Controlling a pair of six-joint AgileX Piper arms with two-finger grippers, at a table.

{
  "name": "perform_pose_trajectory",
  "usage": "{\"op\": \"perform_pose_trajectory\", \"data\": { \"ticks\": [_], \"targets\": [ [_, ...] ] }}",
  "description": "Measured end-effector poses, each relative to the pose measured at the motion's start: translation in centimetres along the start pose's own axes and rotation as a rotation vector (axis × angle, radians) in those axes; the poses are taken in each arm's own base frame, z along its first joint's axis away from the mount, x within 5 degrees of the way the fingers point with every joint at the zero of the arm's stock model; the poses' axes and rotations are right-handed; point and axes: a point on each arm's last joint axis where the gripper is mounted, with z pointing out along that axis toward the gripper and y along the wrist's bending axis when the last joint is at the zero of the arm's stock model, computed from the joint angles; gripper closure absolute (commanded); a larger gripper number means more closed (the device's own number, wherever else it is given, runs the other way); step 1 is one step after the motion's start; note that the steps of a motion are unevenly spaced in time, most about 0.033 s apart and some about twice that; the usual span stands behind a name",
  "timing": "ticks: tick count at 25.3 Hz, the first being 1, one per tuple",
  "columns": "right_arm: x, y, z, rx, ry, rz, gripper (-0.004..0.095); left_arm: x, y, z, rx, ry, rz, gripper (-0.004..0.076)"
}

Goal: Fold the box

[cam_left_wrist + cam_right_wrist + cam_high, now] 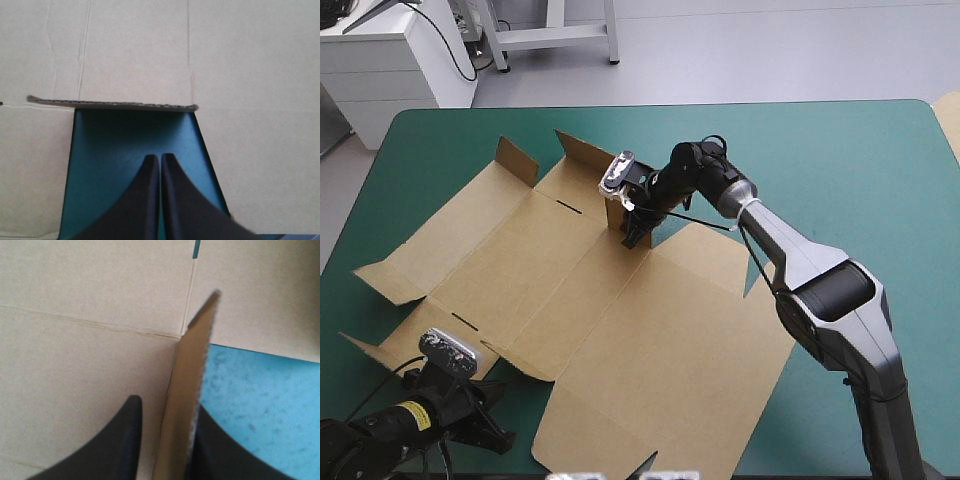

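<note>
High view gives us the box (620, 330) lying open and flat on the desk (850, 160), left of centre, its long axis running slantwise from the far-left corner toward the near edge. The right gripper (636, 232) is at the sheet's far side, well ahead of its base, with the arm stretched forward and across and the wrist bent down. It is closing on a small flap (617, 214) that stands upright between its fingers, while the panel beside it is still flat. We judge that the coming move turns on this: the flap sits at the end of a far wall, and its crease lies straight ahead of the gripper, so the right arm is the one to raise that wall. The left gripper (492, 420) is low at the near-left edge, with the arm drawn back. Its fingers are pressed together and holding nothing, and its tip is over a bare notch (135, 140) with board on both sides and a cut edge just ahead.
</note>
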Motion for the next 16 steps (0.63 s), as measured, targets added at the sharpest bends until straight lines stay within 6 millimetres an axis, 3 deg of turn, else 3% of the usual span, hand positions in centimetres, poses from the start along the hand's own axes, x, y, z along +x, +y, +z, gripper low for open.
{"op": "perform_pose_trajectory", "data": {
  "ticks": [4, 16],
  "targets": [
    [0.1, -0.3, 0.4, 0.013, 0.002, -0.022, 0.0929, 0.0, 0.0, 0.0, 0.000, 0.000, 0.000, 0.0731],
    [-0.7, -0.3, -1.2, 0.005, 0.034, -0.351, 0.0929, -0.2, 0.0, 0.0, -0.003, -0.019, 0.000, 0.0731]
  ]
}}
